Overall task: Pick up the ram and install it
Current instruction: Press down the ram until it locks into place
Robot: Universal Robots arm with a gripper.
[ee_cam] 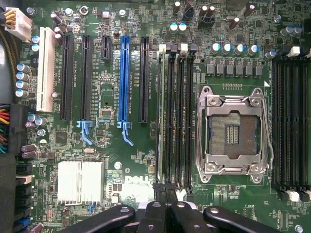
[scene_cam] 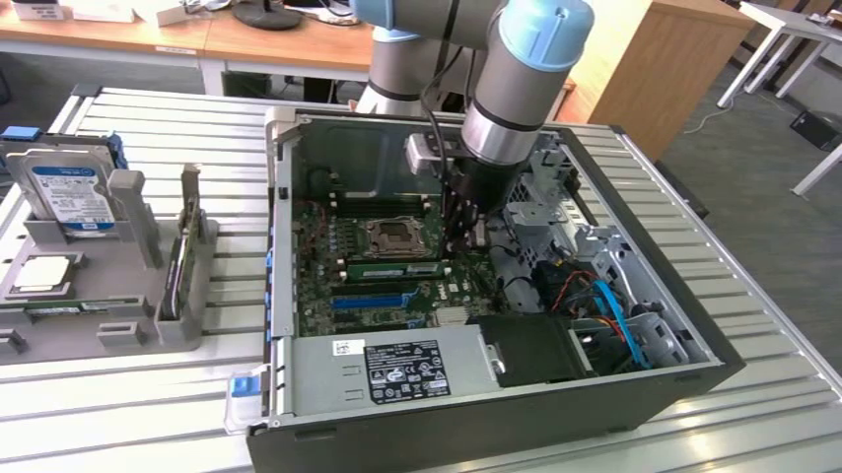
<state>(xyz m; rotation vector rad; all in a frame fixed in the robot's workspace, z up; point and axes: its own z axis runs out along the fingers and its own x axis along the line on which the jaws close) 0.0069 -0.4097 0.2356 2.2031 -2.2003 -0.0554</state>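
Gripper (ee_cam: 165, 206) closed, pressing over the ram (ee_cam: 161, 111) seated in its slot beside the processor socket (ee_cam: 234, 131). Push straight down, evenly, until latches click.

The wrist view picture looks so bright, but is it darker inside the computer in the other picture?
Wrist view: the motherboard is evenly lit, with a bright shine on the silver heatsink. Exterior view: the computer case has shadowy corners, and the arm darkens the board beneath it.
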